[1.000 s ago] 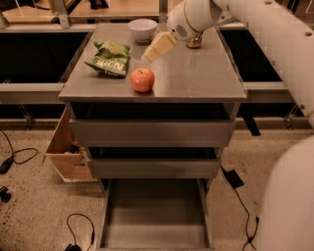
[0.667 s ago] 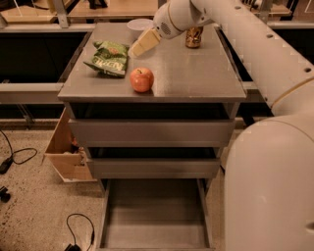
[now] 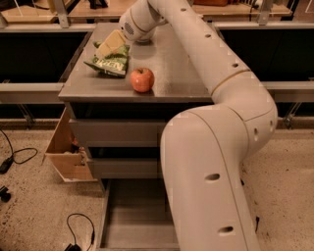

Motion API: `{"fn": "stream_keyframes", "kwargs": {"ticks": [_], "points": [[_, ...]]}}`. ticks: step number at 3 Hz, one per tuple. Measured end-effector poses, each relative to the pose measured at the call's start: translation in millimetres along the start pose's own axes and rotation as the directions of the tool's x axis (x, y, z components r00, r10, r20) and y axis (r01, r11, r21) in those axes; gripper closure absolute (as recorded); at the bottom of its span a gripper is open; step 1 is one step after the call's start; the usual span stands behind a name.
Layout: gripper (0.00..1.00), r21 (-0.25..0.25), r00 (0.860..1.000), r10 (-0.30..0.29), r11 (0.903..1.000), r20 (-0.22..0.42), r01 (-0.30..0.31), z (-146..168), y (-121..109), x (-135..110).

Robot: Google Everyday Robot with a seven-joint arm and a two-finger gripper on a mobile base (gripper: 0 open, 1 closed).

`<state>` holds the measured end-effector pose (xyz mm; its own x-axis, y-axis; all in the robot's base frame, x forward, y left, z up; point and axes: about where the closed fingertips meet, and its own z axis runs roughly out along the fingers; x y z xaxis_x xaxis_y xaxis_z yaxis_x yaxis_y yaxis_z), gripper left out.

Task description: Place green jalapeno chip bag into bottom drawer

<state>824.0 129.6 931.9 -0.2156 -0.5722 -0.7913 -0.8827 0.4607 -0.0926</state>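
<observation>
Cabinet top [image 3: 181, 73]: the bag [image 3: 112, 63] lies near the apple [image 3: 142, 79], our gripper [image 3: 111, 43] at its far edge, grip we can't tell. The drawer [image 3: 137, 215] waits open; lifting and placing remain.

Looks like a lab or workshop. Speckled floor [image 3: 34, 196] with loose black cables [image 3: 7, 164] at the near left. Grey metal cabinet [image 3: 117, 132] with drawers in the middle, brown box [image 3: 64, 157] beside it. Wooden benches [image 3: 98, 9] far back. White robot arm [image 3: 211, 162], pincer [image 3: 111, 44] at the far left of the surface [image 3: 171, 73], by the green chip bag [image 3: 112, 63].
</observation>
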Motion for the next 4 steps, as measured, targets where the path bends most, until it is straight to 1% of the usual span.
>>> {"fn": "stream_keyframes", "kwargs": {"ticks": [1,2,3,4], "points": [[0.0,-0.088,0.998,0.066,0.994,0.02,-0.064,47.3,13.1,0.4],[0.0,-0.109,0.996,0.08,0.9912,0.037,-0.075,79.2,14.0,4.7],[0.19,-0.082,0.997,0.054,0.9954,0.046,-0.05,98.3,5.2,12.6],[0.42,-0.079,0.998,0.051,0.9957,0.048,-0.047,100.4,4.6,12.9]]}}
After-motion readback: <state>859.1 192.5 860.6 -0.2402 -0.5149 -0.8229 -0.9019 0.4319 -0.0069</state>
